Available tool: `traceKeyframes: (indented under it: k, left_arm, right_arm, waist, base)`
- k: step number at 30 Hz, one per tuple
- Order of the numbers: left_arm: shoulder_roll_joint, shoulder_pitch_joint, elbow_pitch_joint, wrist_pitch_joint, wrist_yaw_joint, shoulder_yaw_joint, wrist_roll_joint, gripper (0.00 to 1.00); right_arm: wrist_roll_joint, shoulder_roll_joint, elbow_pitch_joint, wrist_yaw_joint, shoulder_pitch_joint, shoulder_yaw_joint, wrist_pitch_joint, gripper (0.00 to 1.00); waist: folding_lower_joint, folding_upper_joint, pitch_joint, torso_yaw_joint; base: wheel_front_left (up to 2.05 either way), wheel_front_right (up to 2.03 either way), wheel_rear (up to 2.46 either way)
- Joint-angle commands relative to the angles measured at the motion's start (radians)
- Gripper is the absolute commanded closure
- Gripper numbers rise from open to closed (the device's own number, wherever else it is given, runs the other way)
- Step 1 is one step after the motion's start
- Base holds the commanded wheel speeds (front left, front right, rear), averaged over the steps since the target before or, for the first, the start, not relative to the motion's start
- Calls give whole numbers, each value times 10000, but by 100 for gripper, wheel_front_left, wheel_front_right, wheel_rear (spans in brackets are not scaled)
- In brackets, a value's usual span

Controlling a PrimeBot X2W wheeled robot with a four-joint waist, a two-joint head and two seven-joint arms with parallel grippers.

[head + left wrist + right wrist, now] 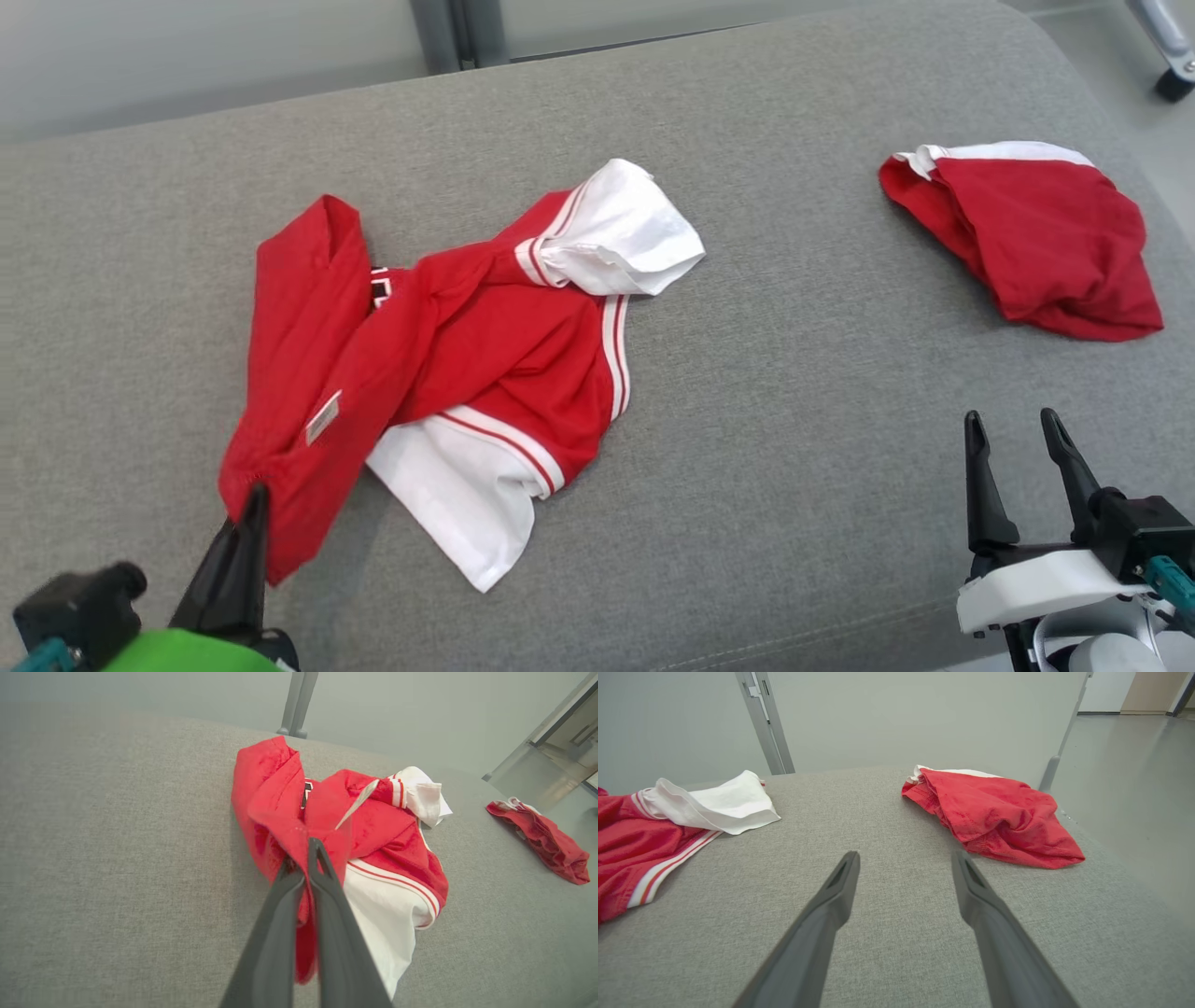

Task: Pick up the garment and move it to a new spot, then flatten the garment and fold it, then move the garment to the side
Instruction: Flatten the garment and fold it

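Note:
The garment (485, 355) is a crumpled red shirt with white sleeves and striped trim, lying left of centre on the grey cushion (794, 392). My left gripper (254, 495) is shut on the garment's near red edge at the lower left. In the left wrist view the two dark fingers (280, 914) pinch red cloth of the garment (373, 840) between them. My right gripper (1013, 434) stands open at the lower right, above bare cushion, holding nothing. The right wrist view shows its fingers (831, 905) apart, with the garment (640, 844) off to the left.
A second red and white piece of clothing (1036, 238) lies bunched at the far right of the cushion, also seen as a red heap (994, 816). A grey metal post (462, 33) stands behind the cushion. A castor wheel (1173, 84) is at the top right.

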Motion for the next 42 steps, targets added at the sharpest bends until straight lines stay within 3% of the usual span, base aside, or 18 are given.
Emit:
traceKeyframes:
  k: [1, 3, 6, 8, 10, 11, 14, 15, 17, 22, 28, 32, 38, 42]
  left_arm:
    - [-81, 298, 429, -502, -346, -1, -70, 100]
    - [-649, 438, 1049, -1217, -1069, -224, -294, 100]
    - [-1065, 295, 2203, -1741, -1879, -396, -339, 100]
    - [-1490, 95, 2968, -1918, -2337, -470, -357, 92]
    - [-1762, -29, 3672, -2040, -2650, -520, -147, 71]
    - [-1946, -70, 3996, -2053, -2795, -504, -66, 66]
    - [-2408, -114, 4731, -2123, -3183, -365, 265, 66]
    - [-2588, -111, 4856, -2130, -3258, -183, 416, 55]
    - [-2958, 70, 5113, -2112, -3465, 101, 760, 1]
    - [-3388, 410, 5707, -2109, -3601, 578, 1103, 0]
    - [-3598, 774, 5518, -2110, -2471, 2301, 1874, 0]
    - [-3554, 636, 4511, -2111, -2242, 2789, 2418, 0]
    - [-3628, 216, 2449, -2112, -2040, 2740, 3724, 0]
    - [-3744, -456, 1932, -1991, -2682, 1262, 5044, 0]
  right_arm:
    - [-173, -29, 8, -18, 26, 27, -30, 0]
    - [-270, -26, 20, -18, 30, 7, -32, 0]
    - [-494, -32, 11, -18, 7, 26, -32, 0]
    - [-626, -32, 6, -18, -12, 11, -32, 0]
    - [-722, -35, 4, -18, -10, 44, -32, 0]
    - [-773, -31, 4, -18, 1, 79, -32, 0]
    - [-830, -37, 2, -20, 112, 75, -32, 0]
    - [-835, -34, -4, -18, 156, 75, -32, 0]
    - [-829, -34, -20, -18, 242, 68, -32, 0]
    - [-867, -32, -10, -18, 379, 145, -32, 0]
    - [-754, -32, -141, -18, 291, 175, -32, 0]
    - [-732, -32, -187, -18, 268, 256, -32, 0]
    - [-871, -32, -484, -18, -114, 376, -30, 0]
    - [-829, -32, -781, -18, -378, 310, -32, 0]
  waist:
    - [0, 0, -14, 548]
    - [0, 0, -77, 837]
    - [0, 0, -161, 1198]
    - [0, 0, -241, 1408]
    - [0, 0, -325, 1539]
    - [0, 0, -365, 1586]
    - [0, 0, -491, 1675]
    - [0, 0, -532, 1697]
    - [0, 0, -608, 1726]
    - [0, 0, -765, 1685]
    - [0, 0, -746, 1416]
    - [0, 0, -705, 1175]
    - [0, 0, -648, 797]
    - [0, 0, -405, 754]
  base:
    - [0, 0, 0]
    - [0, 0, 0]
    - [0, 0, 0]
    - [0, 0, 0]
    - [0, 0, 0]
    - [0, 0, 0]
    - [0, 0, 0]
    - [0, 0, 0]
    - [0, 0, 0]
    - [0, 0, 0]
    - [0, 0, 0]
    - [0, 0, 0]
    - [0, 0, 0]
    - [0, 0, 0]
